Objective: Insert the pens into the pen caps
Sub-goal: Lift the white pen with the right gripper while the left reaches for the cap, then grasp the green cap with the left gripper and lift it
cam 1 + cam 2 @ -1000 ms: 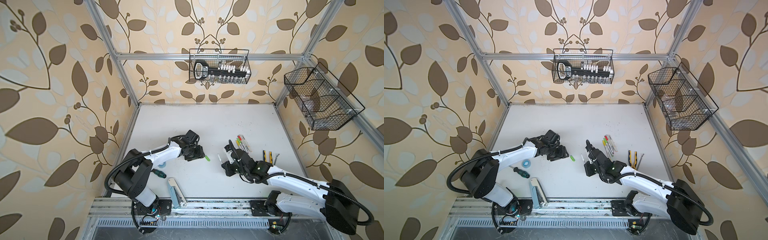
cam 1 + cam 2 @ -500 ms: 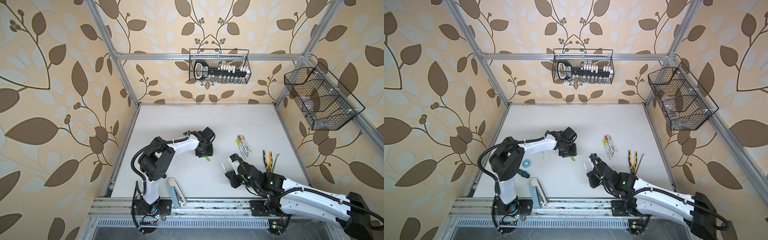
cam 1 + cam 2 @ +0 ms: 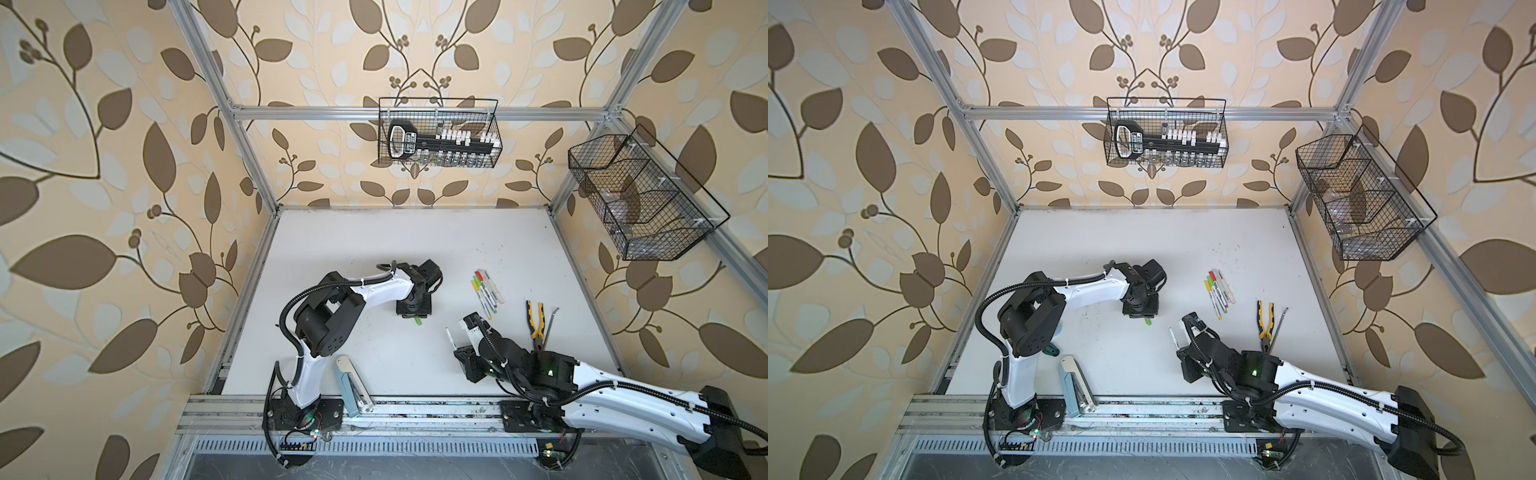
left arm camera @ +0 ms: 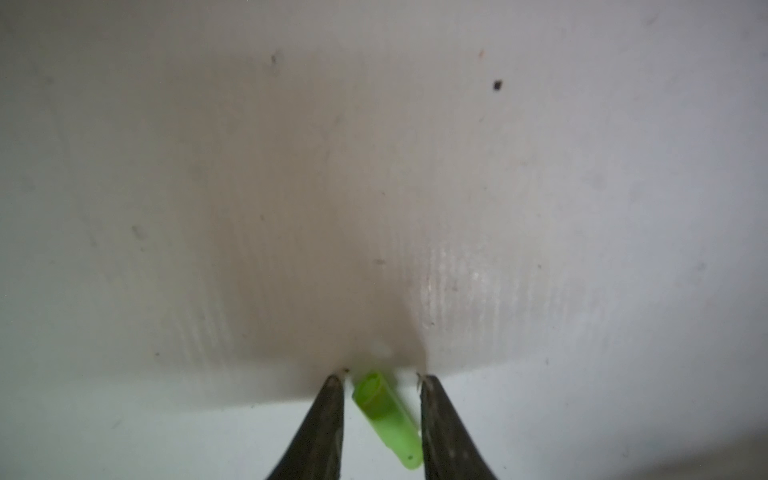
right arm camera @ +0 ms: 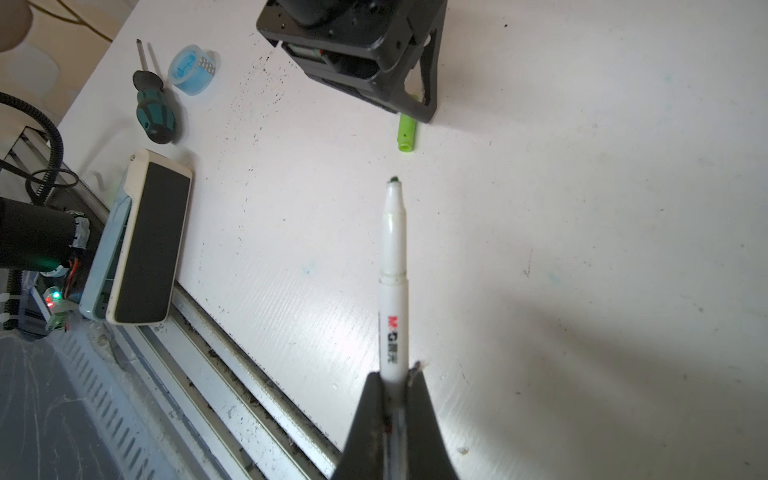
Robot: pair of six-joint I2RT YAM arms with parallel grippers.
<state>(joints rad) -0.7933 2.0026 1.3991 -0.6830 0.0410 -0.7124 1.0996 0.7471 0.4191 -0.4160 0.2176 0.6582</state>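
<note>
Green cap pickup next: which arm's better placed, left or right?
Left. The left gripper is down at the table with the green cap lying between its open jaws, so it likely only needs to close. The right gripper is shut on the uncapped pen, apart from the cap.

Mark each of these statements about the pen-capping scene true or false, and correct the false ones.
1. The right pincer holds a white pen with its tip bare. True.
2. The green cap already sits on that pen. False: it lies on the table, between the jaws of the left pincer, which are not yet closed on it.
3. In both top views the pliers lie to the right of the row of pens. True.
4. The stapler lies beside the pliers. False: it lies at the table's front edge, near the left arm's base, well away from the pliers.
</note>
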